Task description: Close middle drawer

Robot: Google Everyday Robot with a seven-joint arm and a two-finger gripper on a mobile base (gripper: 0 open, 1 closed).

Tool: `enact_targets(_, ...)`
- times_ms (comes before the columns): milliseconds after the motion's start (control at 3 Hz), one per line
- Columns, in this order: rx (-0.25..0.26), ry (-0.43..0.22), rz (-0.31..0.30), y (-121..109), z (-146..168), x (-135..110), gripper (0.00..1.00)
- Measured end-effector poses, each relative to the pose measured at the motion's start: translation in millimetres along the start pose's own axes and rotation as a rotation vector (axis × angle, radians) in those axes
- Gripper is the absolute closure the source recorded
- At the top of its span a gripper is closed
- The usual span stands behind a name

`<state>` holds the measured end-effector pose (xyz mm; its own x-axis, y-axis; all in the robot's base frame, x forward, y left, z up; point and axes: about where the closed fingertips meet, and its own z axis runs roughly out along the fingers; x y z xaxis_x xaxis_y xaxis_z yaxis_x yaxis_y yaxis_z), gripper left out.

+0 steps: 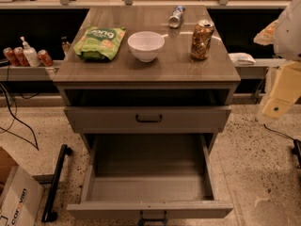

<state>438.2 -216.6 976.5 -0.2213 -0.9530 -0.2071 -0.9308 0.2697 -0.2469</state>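
The middle drawer (149, 209) of the grey-brown cabinet is pulled far out toward me. Its long shallow box is empty, and its small dark handle (153, 217) sits at the bottom edge of the view. Above it, the uppermost drawer (197, 119) stands slightly out, with a dark gap under the cabinet top. The lowest drawer is hidden beneath the open one. My gripper (278, 100) shows as a cream part of the arm at the right edge. It is higher than the uppermost drawer, off to the right of the cabinet and touching nothing.
On the cabinet top (117, 69) are a green chip bag (99, 42), a white bowl (146, 45), an upright can (201, 40) and a lying can (177, 16). A cardboard box (16, 197) and a black bar (56, 182) lie on the floor to the left. Cables trail at the far left.
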Motion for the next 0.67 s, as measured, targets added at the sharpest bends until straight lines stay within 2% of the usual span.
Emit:
enact_targets(333, 0.0, 0.0, 0.0, 0.0, 0.0, 0.0, 0.0)
enact_targets(667, 0.008, -0.003, -0.001, -0.3, -1.7, -1.1, 0.15)
